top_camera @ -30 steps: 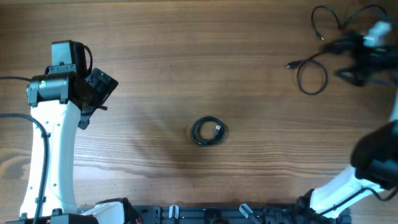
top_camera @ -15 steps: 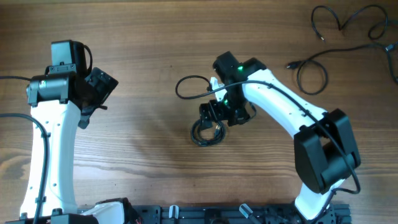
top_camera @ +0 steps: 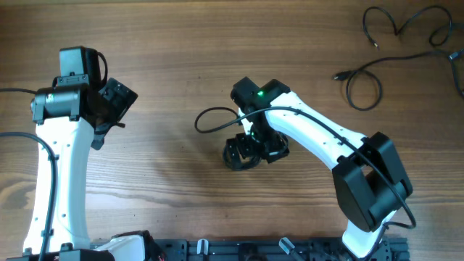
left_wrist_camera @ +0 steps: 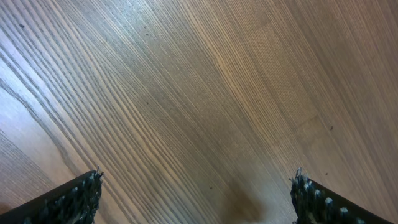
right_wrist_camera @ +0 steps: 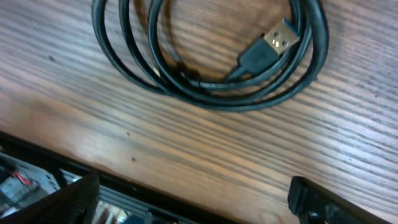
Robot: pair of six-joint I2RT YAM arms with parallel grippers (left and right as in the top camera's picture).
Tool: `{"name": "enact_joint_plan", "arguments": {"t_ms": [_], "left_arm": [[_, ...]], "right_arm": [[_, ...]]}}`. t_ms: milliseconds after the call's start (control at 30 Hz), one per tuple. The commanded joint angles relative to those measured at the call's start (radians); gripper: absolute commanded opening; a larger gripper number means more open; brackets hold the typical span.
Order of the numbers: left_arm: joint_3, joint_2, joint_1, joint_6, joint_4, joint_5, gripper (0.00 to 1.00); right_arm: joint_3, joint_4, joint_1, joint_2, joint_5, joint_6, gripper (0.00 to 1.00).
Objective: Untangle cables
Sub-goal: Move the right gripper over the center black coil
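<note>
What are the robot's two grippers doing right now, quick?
Left gripper: open, holding nothing, over bare table.
Right gripper: open, holding nothing, close to the coiled cable.

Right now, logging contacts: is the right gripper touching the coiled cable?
Apart. The right wrist view shows bare table between the coiled cable and the open right gripper, both fingertips clear.

place: robotics lab | cue: wooden table (top_camera: pixel 181 43), left arm (top_camera: pixel 61 167), right arm (top_camera: pixel 312 134)
</note>
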Motion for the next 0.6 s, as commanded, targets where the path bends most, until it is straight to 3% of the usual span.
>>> {"name": "enact_joint_plan", "arguments": {"t_ms": [0, 567], "left_arm": [[0.001, 0.003, 0.006, 0.016, 0.003, 0.004, 1.00], [0.001, 0.003, 0.006, 0.016, 0.003, 0.004, 1.00]], "right_arm": [[-0.008, -0.012, 0.000, 0.005, 0.020, -0.087, 1.00], [-0.008, 0.063, 0.000, 0.005, 0.023, -0.087, 1.00]]}}
